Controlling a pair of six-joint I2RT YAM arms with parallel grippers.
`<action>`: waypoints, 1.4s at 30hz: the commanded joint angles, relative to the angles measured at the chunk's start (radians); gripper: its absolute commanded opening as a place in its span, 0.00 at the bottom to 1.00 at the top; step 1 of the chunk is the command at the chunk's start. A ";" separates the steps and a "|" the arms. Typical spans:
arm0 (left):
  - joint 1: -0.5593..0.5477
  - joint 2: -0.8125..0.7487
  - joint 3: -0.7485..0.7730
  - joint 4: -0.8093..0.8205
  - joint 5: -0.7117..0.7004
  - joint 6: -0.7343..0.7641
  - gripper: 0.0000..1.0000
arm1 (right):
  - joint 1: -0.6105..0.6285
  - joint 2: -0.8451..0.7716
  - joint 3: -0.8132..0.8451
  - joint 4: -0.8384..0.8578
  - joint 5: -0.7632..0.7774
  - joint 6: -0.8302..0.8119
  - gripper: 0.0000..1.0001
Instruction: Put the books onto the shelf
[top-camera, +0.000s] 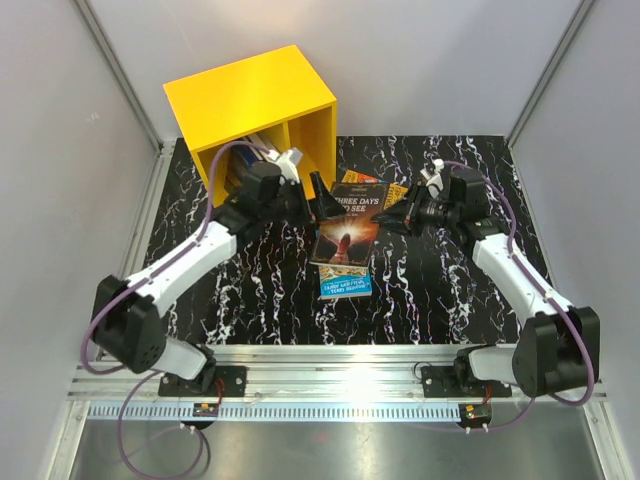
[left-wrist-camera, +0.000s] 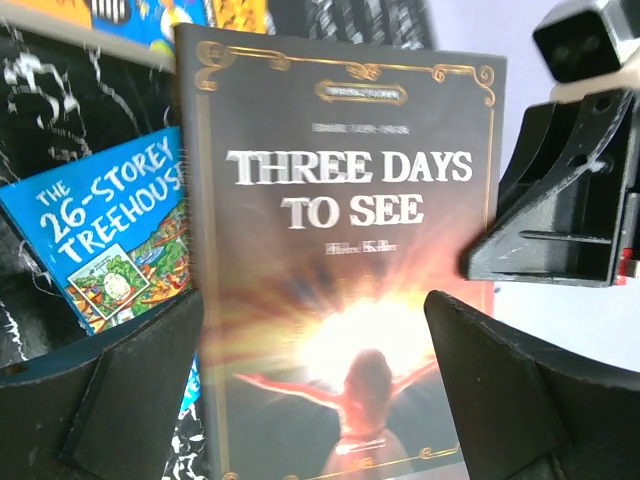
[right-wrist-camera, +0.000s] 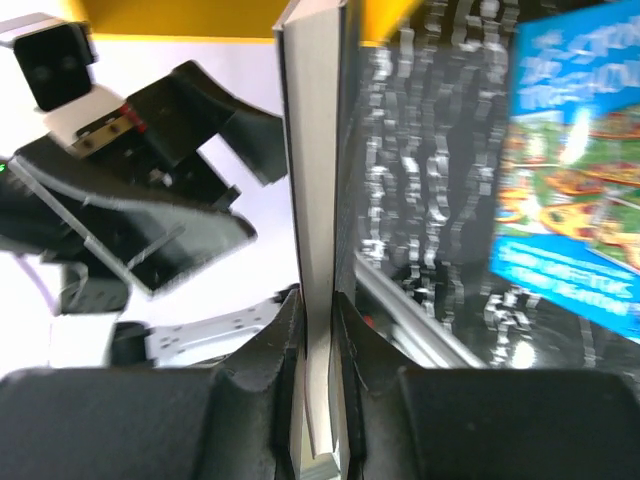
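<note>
We see the right gripper (right-wrist-camera: 316, 300) clamped on one edge of the dark book (right-wrist-camera: 318, 150). Its two fingers (right-wrist-camera: 265, 350) press the thin page block from either side, so in the right wrist view the book shows edge-on. The book is lifted off the table and tilted, and its cover, titled "Three Days to See", faces the left wrist camera.

The left gripper (left-wrist-camera: 312, 310) stands wide open and holds nothing. In the left wrist view its fingers (left-wrist-camera: 110, 395) sit low on either side of the cover. From above, this gripper is just beside the book's left edge. We cannot tell whether a finger touches it.

Under the raised book a blue book (top-camera: 345, 284) lies flat on the black marbled mat (top-camera: 450, 300), its near end showing below the dark cover. An orange-yellow book (top-camera: 362, 177) peeks out past the far end.

The yellow shelf (top-camera: 250, 95) stands at the far left of the mat, just behind the left gripper, with its two compartments opening toward the arms. In the left compartment we make out what look like books (top-camera: 262, 143), mostly hidden by the left arm.
</note>
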 joint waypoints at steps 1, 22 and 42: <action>0.050 -0.119 0.013 0.021 0.091 -0.012 0.97 | -0.010 -0.082 0.031 0.123 -0.107 0.111 0.00; 0.121 0.062 0.002 0.333 0.356 -0.187 0.62 | -0.009 -0.121 -0.181 0.714 -0.259 0.542 0.00; 0.006 0.154 0.328 0.191 0.651 -0.139 0.00 | -0.010 -0.081 -0.103 0.289 -0.193 0.183 0.00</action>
